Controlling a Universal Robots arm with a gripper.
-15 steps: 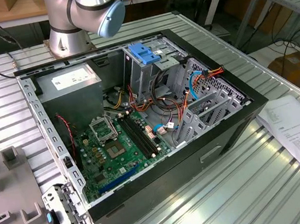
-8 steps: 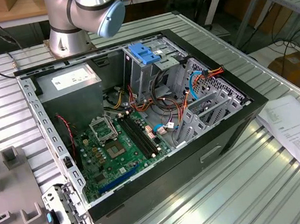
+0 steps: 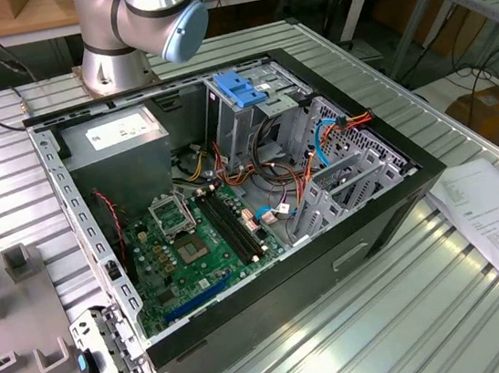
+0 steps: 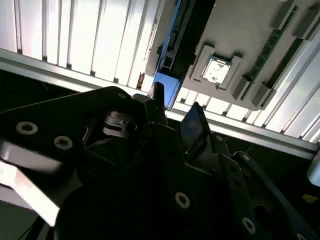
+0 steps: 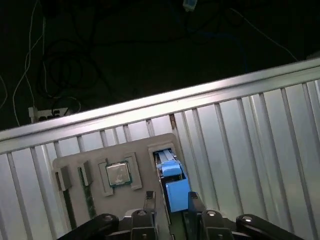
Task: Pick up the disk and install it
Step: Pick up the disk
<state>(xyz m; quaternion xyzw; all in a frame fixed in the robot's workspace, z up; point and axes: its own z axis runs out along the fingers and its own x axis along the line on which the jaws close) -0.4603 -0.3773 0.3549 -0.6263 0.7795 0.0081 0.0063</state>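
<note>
Below parted fingers (image 5: 195, 201) (upright): disk (image 5: 176, 192).

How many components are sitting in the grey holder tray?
4: a processor chip in its square pocket, two green memory sticks in slots beside it, and the disk in its blue carrier on the chip's other side. The gripper may hide more.
</note>
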